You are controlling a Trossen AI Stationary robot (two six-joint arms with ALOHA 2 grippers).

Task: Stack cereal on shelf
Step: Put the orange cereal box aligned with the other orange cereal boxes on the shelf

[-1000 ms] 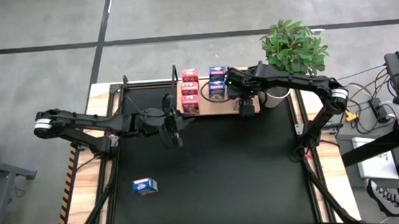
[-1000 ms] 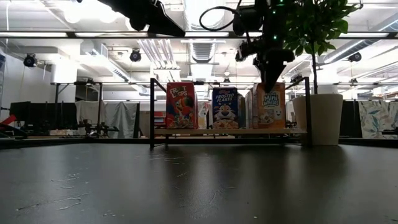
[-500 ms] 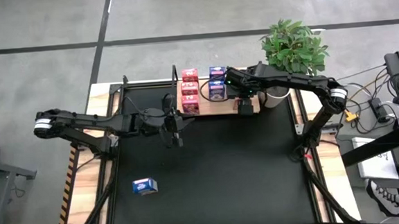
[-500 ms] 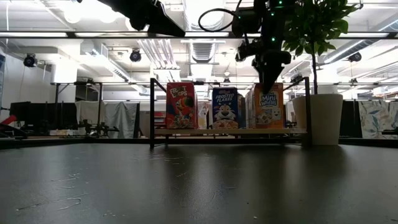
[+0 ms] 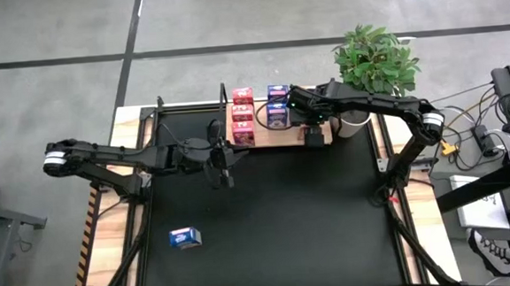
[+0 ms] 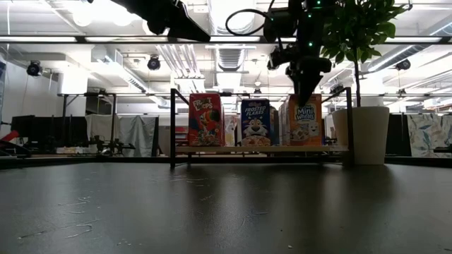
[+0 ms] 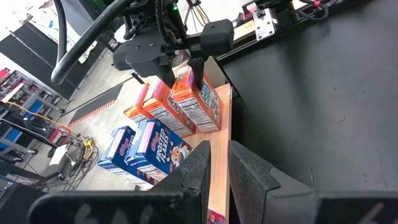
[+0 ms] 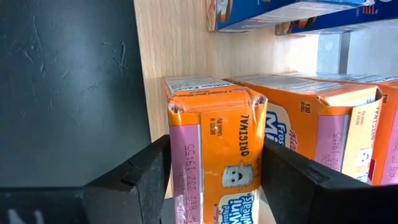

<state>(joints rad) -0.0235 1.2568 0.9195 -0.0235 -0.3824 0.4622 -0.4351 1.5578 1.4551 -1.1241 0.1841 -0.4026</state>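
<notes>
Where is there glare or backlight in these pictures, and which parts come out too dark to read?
Low view: bright ceiling lights behind backlight the right gripper into a silhouette, and the table shows a soft sheen. High view: even light, but the dark arms blend into the table. Right wrist view: the orange box is well lit; the fingers are dark.

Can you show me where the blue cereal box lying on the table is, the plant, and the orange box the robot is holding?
blue cereal box [image 5: 185, 239]: high view, middle of its printed front.
plant [image 5: 375, 58]: high view, its leaves.
orange box [image 8: 214, 155]: right wrist view, its top face between the right gripper's fingers.
</notes>
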